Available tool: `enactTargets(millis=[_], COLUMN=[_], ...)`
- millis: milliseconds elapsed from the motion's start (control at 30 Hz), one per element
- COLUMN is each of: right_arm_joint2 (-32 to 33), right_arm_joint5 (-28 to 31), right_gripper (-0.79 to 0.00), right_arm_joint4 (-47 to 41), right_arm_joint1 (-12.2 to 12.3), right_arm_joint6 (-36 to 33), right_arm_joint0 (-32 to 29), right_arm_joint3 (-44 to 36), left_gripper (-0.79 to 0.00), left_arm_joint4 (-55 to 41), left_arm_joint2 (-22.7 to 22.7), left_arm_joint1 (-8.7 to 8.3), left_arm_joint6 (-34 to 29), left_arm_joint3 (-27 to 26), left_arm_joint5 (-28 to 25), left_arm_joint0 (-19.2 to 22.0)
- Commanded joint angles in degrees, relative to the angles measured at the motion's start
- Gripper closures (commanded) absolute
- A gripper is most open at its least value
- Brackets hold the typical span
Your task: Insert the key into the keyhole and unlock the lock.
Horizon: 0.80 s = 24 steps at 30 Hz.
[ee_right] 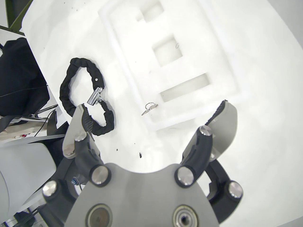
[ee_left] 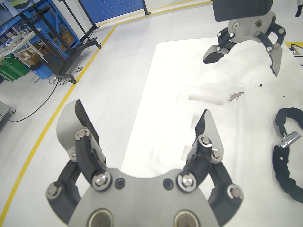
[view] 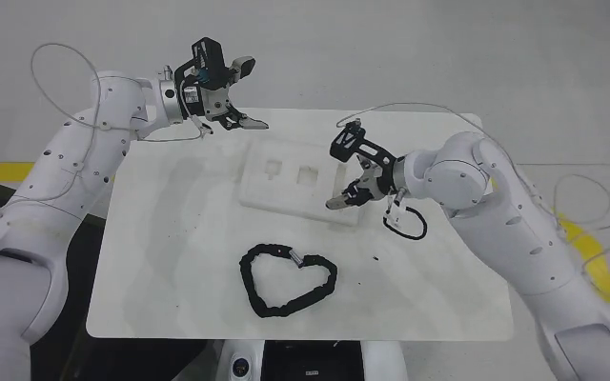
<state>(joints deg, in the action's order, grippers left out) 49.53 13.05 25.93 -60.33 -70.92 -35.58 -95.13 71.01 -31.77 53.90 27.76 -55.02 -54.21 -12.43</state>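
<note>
A small silver key (ee_right: 149,108) on a ring lies on the white foam tray (ee_right: 213,48), near the tray's end and beside a long rectangular pocket. My right gripper (ee_right: 152,105) hangs open well above it, one finger on each side; from above it sits over the tray's right end (view: 345,197). The black fabric-covered chain lock (view: 253,276) lies in a heart-shaped loop on the table, in front of the tray. Its silver lock cylinder (view: 303,258) joins the chain's ends. My left gripper (view: 233,124) is open and holds nothing, above the table's back left edge.
The foam tray (view: 257,186) has three cut-out pockets. A black cable loop (view: 405,224) hangs under the right wrist above the white table (view: 162,267). Small dark specks lie near the tray. Beyond the table are a yellow floor line and blue racks (ee_left: 35,55).
</note>
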Motion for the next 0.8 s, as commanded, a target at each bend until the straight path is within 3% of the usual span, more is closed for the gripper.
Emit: enactTargets(millis=[0, 333, 767], right_arm_joint2=[-1.2, -7.2, -7.4], right_arm_joint5=[-0.8, -4.0, -3.8], right_gripper=[-0.785, -0.785, -0.785], right_arm_joint4=[-0.1, 0.9, -0.4], right_arm_joint1=[-0.3, -2.3, -2.6], right_arm_joint6=[-0.6, -3.4, -3.7], right_arm_joint0=[0.6, 3.6, 3.9], right_arm_joint3=[0.7, 5.4, 5.8], left_gripper=[-0.785, -0.785, -0.785], left_arm_joint4=[0.0, 0.0, 0.0], left_arm_joint2=[0.0, 0.0, 0.0], left_arm_joint1=[0.0, 0.0, 0.0], left_arm_joint6=[0.0, 0.0, 0.0], left_arm_joint3=[0.0, 0.0, 0.0], left_arm_joint5=[0.0, 0.0, 0.0], left_arm_joint0=[0.0, 0.0, 0.0])
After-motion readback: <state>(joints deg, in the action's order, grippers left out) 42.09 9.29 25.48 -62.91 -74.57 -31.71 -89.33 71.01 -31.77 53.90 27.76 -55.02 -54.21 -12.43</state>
